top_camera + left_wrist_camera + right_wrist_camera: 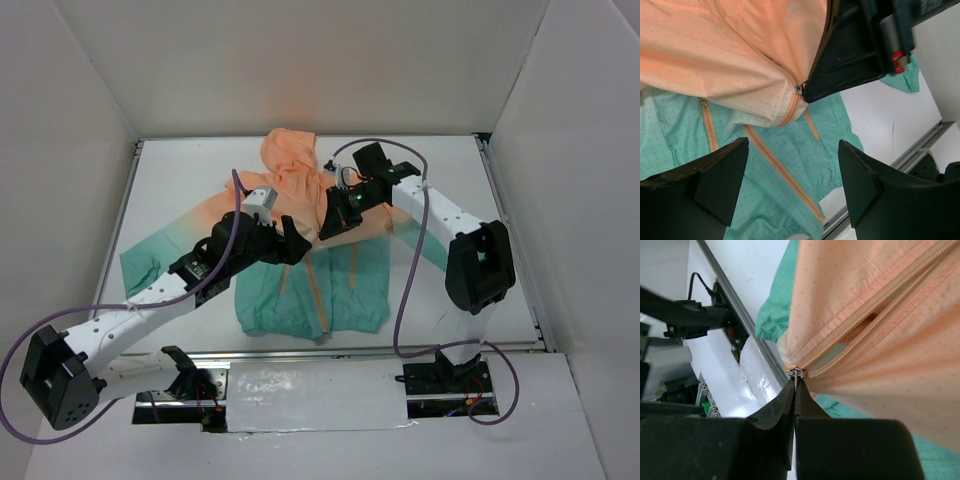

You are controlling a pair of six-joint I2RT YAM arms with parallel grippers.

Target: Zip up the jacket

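Note:
The jacket (pixel 345 285) lies on the white table, orange hood at the back, teal hem toward me. My right gripper (pixel 335 222) is shut on the small metal zipper pull (pixel 797 372) at mid-chest and lifts the fabric there into a tent. Below the pull the orange zipper (pixel 782 172) runs closed down to the hem; above it the two zipper rows (pixel 865 320) gape apart. My left gripper (pixel 290 245) is open and empty, and hovers above the teal lower front (pixel 790 165), just left of the right gripper's fingers (pixel 850 55).
A metal rail (pixel 350 350) runs along the table's near edge, with a shiny white sheet (pixel 315 395) in front of it. White walls enclose the table on three sides. Purple cables (pixel 405 300) loop off both arms. The jacket's left sleeve (pixel 150 262) stretches out to the left.

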